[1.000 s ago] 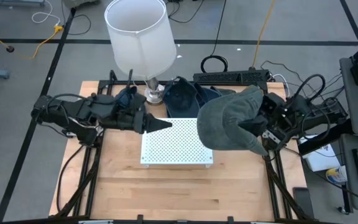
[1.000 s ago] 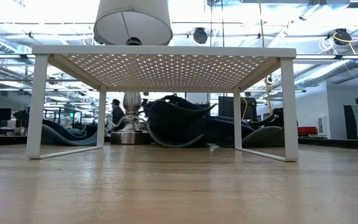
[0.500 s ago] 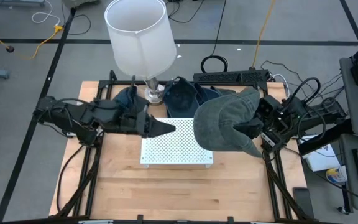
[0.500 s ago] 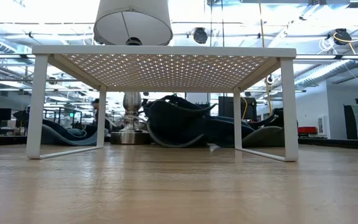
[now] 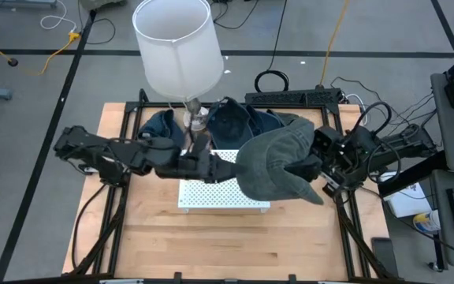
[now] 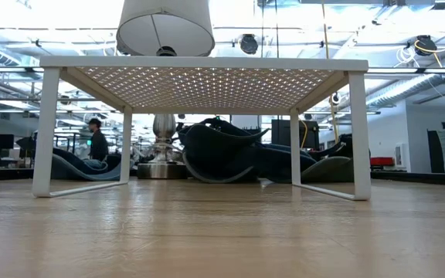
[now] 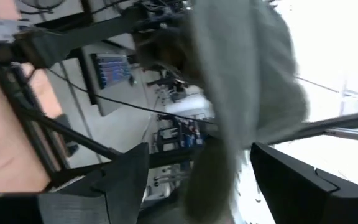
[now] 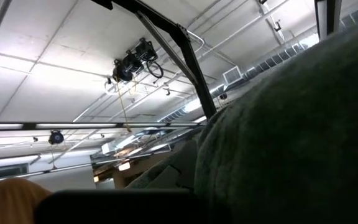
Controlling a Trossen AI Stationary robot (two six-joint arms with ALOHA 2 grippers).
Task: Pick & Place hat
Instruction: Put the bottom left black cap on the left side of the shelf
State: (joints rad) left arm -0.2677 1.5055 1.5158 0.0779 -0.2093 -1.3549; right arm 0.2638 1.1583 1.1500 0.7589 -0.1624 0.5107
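Observation:
A grey-green hat hangs in the air over the right end of the white perforated rack. My right gripper is shut on the hat's right side. My left gripper reaches in from the left over the rack and is open. In the left wrist view the hat's lower edge stands between its two fingers; whether they touch it I cannot tell. The low view shows the rack but neither gripper. My right gripper holds the hat by its right side, coming in roughly level from the table's right. The hat itself hides the fingers and the place of contact. The hat is lifted clear above the rack, its brim toward the left arm.
Dark blue hats lie at the back of the table beside a lamp with a white shade on a metal base. A power strip and cables run behind the far edge. Bare wood lies near the front.
My left gripper has travelled toward the table's right over the rack, up to the hat, and has opened. My right gripper has carried the hat toward the left, further over the rack, and the hat stays lifted clear.

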